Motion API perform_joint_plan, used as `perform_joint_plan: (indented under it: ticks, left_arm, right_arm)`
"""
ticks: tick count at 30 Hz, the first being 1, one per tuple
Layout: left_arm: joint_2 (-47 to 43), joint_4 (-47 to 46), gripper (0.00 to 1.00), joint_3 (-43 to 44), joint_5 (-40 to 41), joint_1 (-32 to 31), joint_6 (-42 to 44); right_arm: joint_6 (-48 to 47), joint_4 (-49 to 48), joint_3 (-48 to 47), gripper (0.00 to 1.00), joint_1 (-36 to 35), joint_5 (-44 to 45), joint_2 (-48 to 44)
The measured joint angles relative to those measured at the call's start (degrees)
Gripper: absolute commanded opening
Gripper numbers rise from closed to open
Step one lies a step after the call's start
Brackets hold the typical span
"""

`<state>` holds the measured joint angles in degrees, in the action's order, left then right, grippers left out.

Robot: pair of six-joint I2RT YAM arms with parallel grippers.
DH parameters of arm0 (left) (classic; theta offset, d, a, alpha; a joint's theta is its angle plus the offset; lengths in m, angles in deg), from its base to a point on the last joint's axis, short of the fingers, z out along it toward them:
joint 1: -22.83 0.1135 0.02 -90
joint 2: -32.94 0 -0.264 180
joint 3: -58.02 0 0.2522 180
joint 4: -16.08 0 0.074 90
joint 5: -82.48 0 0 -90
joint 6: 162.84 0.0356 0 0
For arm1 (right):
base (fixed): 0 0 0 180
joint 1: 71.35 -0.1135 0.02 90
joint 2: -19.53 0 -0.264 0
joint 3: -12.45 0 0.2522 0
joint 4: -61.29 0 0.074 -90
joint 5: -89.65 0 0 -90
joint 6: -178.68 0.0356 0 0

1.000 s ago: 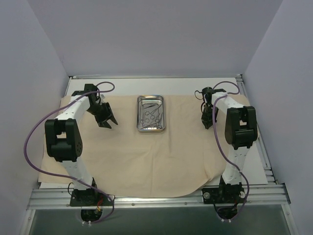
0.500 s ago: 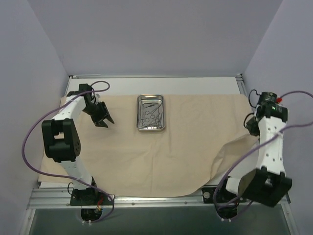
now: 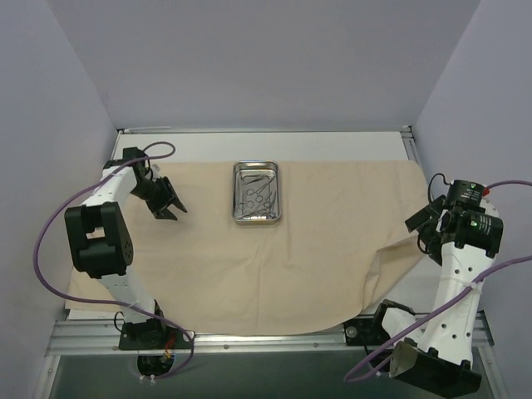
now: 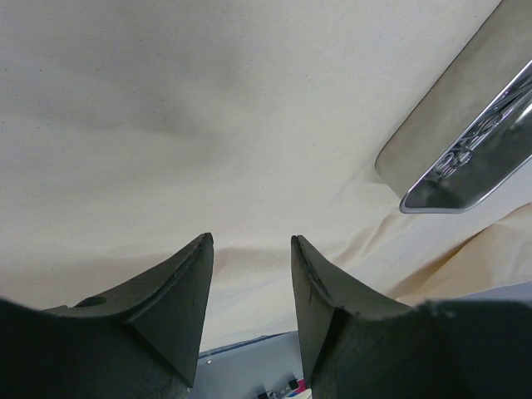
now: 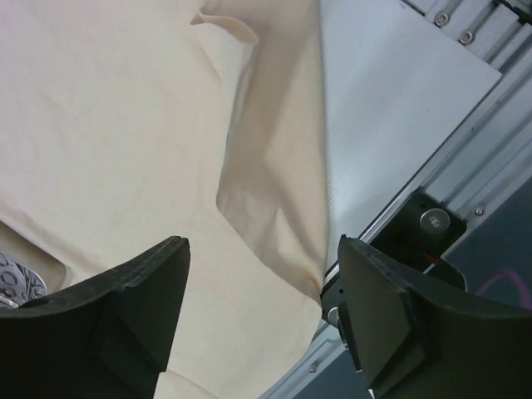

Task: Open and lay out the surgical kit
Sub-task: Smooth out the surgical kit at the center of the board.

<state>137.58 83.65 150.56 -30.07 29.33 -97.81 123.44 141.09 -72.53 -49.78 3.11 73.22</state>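
The beige cloth wrap [image 3: 274,258] lies spread as a large sheet over the table. The steel tray [image 3: 256,192] stands on it at the back centre, with several ring-handled instruments [image 3: 256,198] inside. My left gripper [image 3: 173,211] hovers open over the cloth left of the tray, holding nothing. In the left wrist view, its fingertips [image 4: 193,258] frame bare cloth [image 4: 208,125], and the tray [image 4: 474,158] is at the upper right. My right gripper [image 3: 420,233] stands open above the cloth's rumpled right edge [image 5: 274,174], its jaws wide apart and empty.
White tabletop [image 5: 399,108] shows beyond the cloth's right edge, bordered by an aluminium rail [image 5: 453,179]. The cloth's near right part [image 3: 378,274] is creased and folded. Purple cables [image 3: 50,241] loop beside both arms. Walls close in on three sides.
My right arm rose from the cloth's right side and moved further right, then opened. My left gripper drifted a little left.
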Motion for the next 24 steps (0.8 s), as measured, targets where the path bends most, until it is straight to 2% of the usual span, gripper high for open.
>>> perform_joint_plan:
  ticks: [2, 3, 6, 10, 16, 20, 24]
  left_arm:
    - [-0.1, 0.0, 0.51, 0.0, 0.0, 0.0, 0.0]
    - [-0.2, 0.1, 0.51, 0.0, 0.0, 0.0, 0.0]
    - [-0.2, 1.0, 0.52, 0.8, 0.6, 0.0, 0.1]
    - [-0.2, 2.2, 0.52, 4.3, 2.2, 0.1, 0.2]
    - [1.9, 3.2, 0.51, 11.1, 5.0, 0.2, 0.4]
    - [5.2, 5.6, 0.55, 15.5, 8.3, -0.2, 1.8]
    - [10.3, 10.1, 0.55, 20.3, 12.8, -1.1, 3.1]
  right_arm:
    - [-0.7, -1.3, -0.9, 0.89, 0.0, -0.7, 1.1]
    - [-1.4, -2.5, -0.6, 0.99, 0.0, -1.5, 1.6]
    - [-3.4, -6.4, 1.2, 1.0, -0.1, -4.4, 3.8]
    - [-4.5, -15.5, 0.0, 1.0, -3.5, -6.7, 13.4]
    - [-7.1, -23.4, -19.4, 1.0, -17.2, -4.3, 40.8]
    - [-9.4, -22.8, -31.4, 1.0, -23.4, -1.5, 56.3]
    - [-11.1, -21.2, -35.4, 1.0, -27.0, -1.1, 64.4]
